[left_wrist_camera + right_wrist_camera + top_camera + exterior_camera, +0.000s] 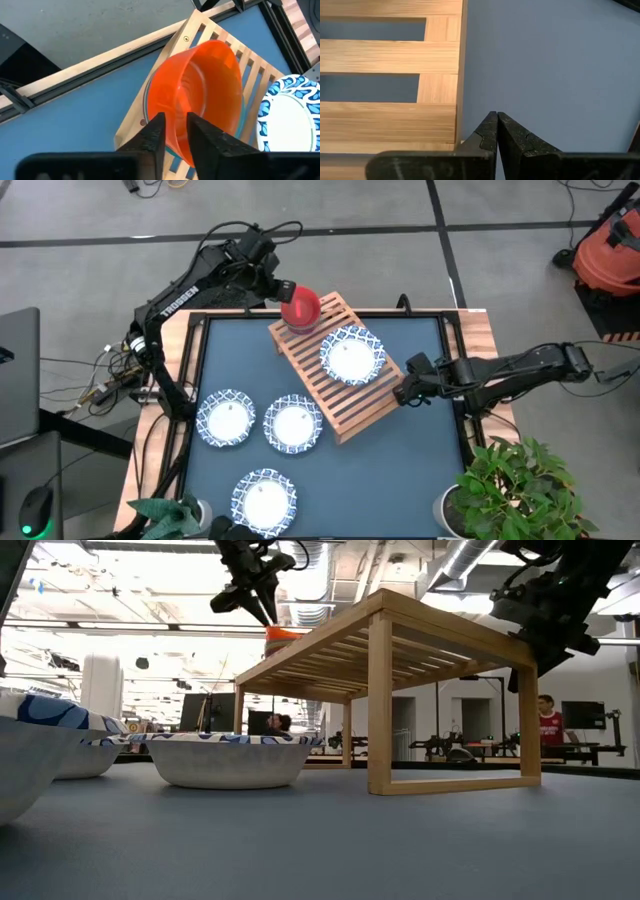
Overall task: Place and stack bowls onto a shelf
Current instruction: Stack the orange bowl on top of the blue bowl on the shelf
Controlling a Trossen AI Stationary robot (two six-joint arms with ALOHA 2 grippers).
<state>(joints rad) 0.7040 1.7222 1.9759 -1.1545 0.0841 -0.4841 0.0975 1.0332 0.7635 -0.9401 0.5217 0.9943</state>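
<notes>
My left gripper (174, 131) is slightly open around the red bowl's (200, 95) thin rim over the shelf (345, 395): light, slick plastic, so rim-hold suits; right gripper (497, 131) closed, empty.

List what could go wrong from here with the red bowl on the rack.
1. The left gripper is slightly open around the rim of the red bowl, which sits tilted at the far corner of the shelf; released like this, it may tip or slide off the edge.
2. The white dish lies close by on the slats, so a sideways move could knock it.
3. The right gripper, shut, hovers at the shelf's edge and could nudge the rack.
</notes>
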